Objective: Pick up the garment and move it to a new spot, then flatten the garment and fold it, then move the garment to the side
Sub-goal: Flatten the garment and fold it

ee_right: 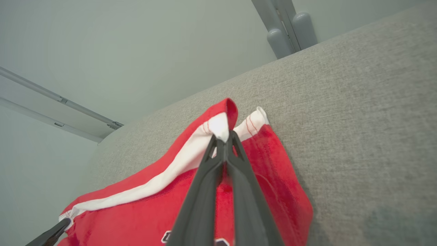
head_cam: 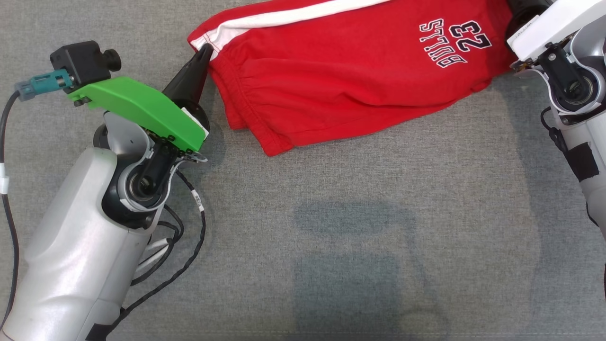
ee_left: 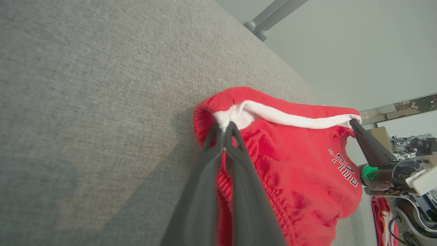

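The garment (head_cam: 341, 80) is a pair of red shorts with a white side stripe and a "BULLS 23" print. It is stretched across the far part of the grey padded surface (head_cam: 331, 237). My left gripper (head_cam: 204, 49) is shut on its left corner, pinching the white stripe (ee_left: 224, 128) at the elastic waist. My right gripper (ee_right: 223, 138) is shut on the other end of the stripe, at the hem. The left wrist view shows the garment (ee_left: 290, 164) hanging between both grippers, with the right gripper (ee_left: 353, 122) at its far corner. In the head view the right fingertips are hidden past the top right corner.
Grey metal posts (ee_right: 286, 30) stand beyond the surface's far edge. Black cables (head_cam: 189, 246) hang beside my left forearm. The near half of the grey surface carries a soft shadow (head_cam: 350, 265). Clutter and another red cloth (ee_left: 382, 218) sit far off past the right arm.
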Controlling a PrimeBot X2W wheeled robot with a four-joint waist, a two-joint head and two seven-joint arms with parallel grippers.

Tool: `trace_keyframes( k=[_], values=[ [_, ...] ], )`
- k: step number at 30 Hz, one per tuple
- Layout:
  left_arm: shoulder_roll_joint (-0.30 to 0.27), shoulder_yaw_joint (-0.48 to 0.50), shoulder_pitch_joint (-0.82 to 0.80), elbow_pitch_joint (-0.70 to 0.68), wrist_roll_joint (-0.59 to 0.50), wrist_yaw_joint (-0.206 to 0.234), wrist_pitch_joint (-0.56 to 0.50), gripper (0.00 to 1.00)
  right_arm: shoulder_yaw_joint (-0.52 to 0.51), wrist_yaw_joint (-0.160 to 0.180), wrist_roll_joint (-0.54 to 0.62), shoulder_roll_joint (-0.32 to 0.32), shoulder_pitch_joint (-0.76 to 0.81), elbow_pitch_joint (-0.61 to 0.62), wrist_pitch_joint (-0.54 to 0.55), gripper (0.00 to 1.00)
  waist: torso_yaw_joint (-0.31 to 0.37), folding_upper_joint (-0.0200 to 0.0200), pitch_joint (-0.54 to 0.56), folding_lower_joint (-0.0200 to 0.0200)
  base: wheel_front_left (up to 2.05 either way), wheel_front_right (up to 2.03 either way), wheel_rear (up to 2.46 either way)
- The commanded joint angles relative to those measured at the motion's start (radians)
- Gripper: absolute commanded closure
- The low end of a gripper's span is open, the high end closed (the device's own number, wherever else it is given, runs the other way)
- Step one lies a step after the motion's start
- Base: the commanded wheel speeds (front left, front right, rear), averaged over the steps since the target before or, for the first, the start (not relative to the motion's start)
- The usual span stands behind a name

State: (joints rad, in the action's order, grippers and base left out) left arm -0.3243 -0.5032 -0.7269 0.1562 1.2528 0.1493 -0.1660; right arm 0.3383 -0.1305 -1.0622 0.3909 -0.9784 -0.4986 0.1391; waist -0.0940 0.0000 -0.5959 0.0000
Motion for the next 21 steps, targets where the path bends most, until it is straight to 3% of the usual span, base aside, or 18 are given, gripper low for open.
trace_keyframes(
  k=[1,2,3,4,5,6,9,16,21],
  values=[
    [-0.002,-0.004,-0.014,0.007,-0.009,-0.006,-0.001,1.0,0.003,0.0,0.01,0.006,-0.012,-0.007,0.003,1.0,0.002,0.0,0.004,0.0,0.0,0.0,0.0],
    [-0.002,-0.005,-0.016,0.011,-0.01,-0.007,-0.003,1.0,-0.002,0.0,0.014,0.006,-0.014,-0.012,-0.004,1.0,0.003,0.0,0.005,0.0,0.0,0.0,0.0],
    [-0.003,-0.006,-0.02,0.016,-0.013,-0.005,-0.004,1.0,-0.004,0.0,0.025,0.007,-0.016,-0.018,-0.008,0.83,0.004,0.0,0.006,0.0,0.0,0.0,0.0],
    [-0.005,-0.006,-0.024,0.023,-0.017,0.0,-0.004,1.0,-0.004,0.0,0.039,0.007,-0.018,-0.028,-0.013,0.5,0.005,0.0,0.007,0.0,0.0,0.0,0.0],
    [-0.008,-0.008,-0.027,0.029,-0.021,0.003,-0.006,0.96,-0.001,0.0,0.052,0.004,-0.021,-0.039,-0.011,0.0,0.006,0.0,0.008,0.0,0.0,0.0,0.0],
    [-0.008,-0.008,-0.027,0.029,-0.021,0.003,-0.006,0.96,-0.001,0.0,0.052,0.004,-0.021,-0.039,-0.011,0.0,0.006,0.0,0.008,0.0,0.0,0.0,0.0],
    [-0.029,-0.026,-0.039,0.045,-0.058,0.007,-0.002,0.0,0.007,0.0,0.093,0.005,-0.036,-0.059,-0.004,0.0,0.009,0.0,0.011,0.0,0.0,0.0,0.0],
    [-0.118,-0.128,-0.046,-0.013,-0.246,0.002,0.035,0.0,0.045,0.0,0.235,0.053,-0.032,-0.054,0.068,0.0,0.004,0.0,0.049,0.0,0.0,0.0,0.0],
    [-0.173,-0.179,0.002,-0.126,-0.381,0.057,0.093,0.0,0.035,0.0,0.305,0.068,-0.022,-0.043,0.191,0.0,-0.026,0.0,0.071,0.0,0.0,0.0,0.0]
  ],
)
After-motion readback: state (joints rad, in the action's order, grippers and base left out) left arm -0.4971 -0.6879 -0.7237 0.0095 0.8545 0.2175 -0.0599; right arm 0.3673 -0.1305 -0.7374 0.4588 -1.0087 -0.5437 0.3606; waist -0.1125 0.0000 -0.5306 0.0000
